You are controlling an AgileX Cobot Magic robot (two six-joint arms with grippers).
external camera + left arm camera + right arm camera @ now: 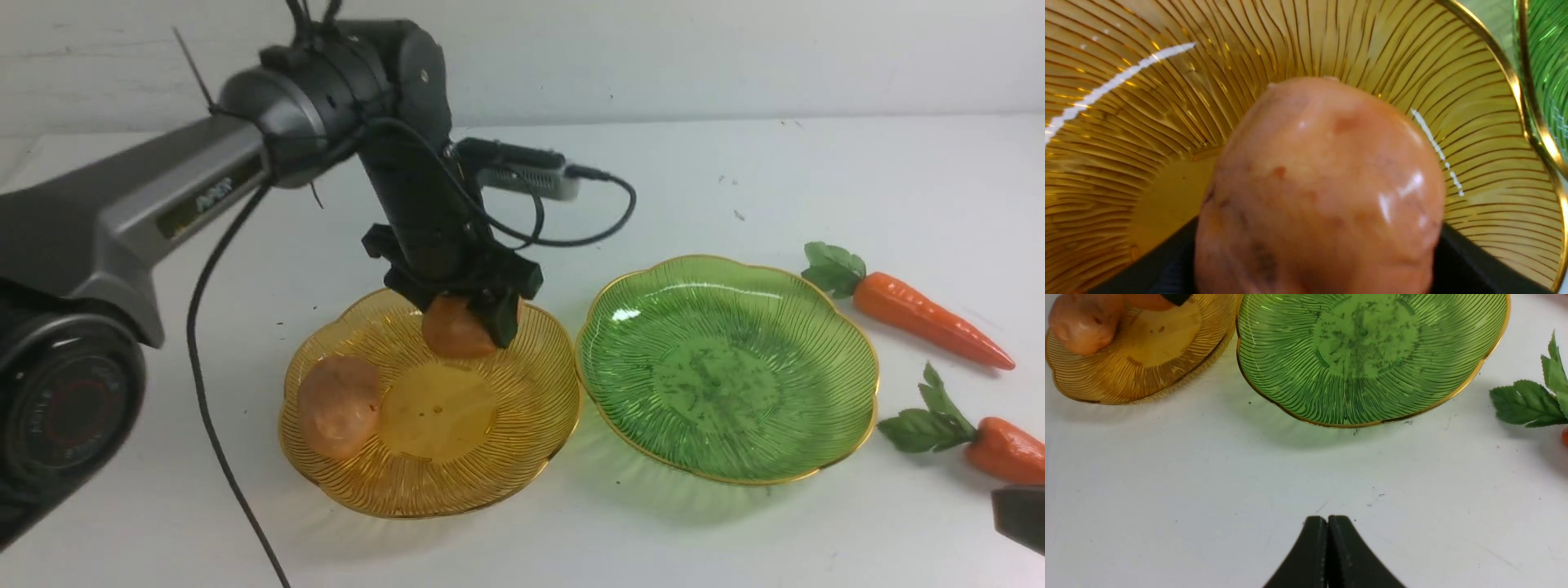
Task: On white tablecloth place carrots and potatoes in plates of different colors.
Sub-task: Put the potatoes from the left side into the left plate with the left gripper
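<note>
My left gripper (482, 322) straddles one potato (454, 333) over the amber plate (439, 412); I can't tell if it's gripping. The other potato (340, 407) sits in the amber plate, both carrots (927, 318) well right of it; my right gripper (1327, 519) is closed

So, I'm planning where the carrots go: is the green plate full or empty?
Empty: the green plate shows its bare ribbed bottom in the front view, and both carrots lie outside its rim.

Bright, even light; soft shadows beneath the green plate (727, 384). White glare streaks the amber plate (1331, 41); the left wrist view's lower edge blurs.
</note>
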